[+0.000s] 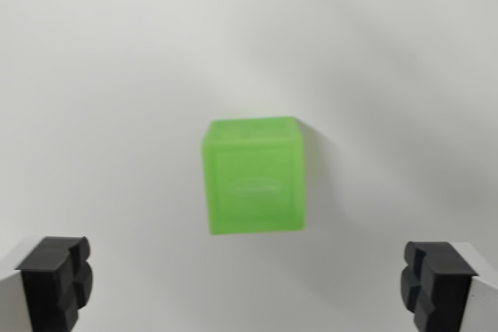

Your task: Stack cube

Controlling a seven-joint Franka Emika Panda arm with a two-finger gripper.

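Cube [253, 176], green and see-through, sitting on plain white table [117, 75] right about mid-frame, a bit blurry, faint shadow off toward the wrist view's right. Gripper [247, 285] spread wide, black pads [56, 277] poking in at both bottom corners, nothing between them, well apart from the block. Looks like the approach step, grab not yet made. Only one block visible, so no clue where the stack target sits; somewhere out of frame, can't tell. Stuff that could bite from here, just guessing: looks turned a little against the line between the pads, so closing as-is might catch corners instead of flat faces and twist it round or squirt it out sideways. Also sits above the pad line in the picture rather than between them, so dropping straight down might land a finger on top and knock it away, or clip an edge. Smooth plastic, probably slippery, so a shallow pinch could let it tilt on the lift. Blur hints at camera motion too, so hard to judge exact alignment.
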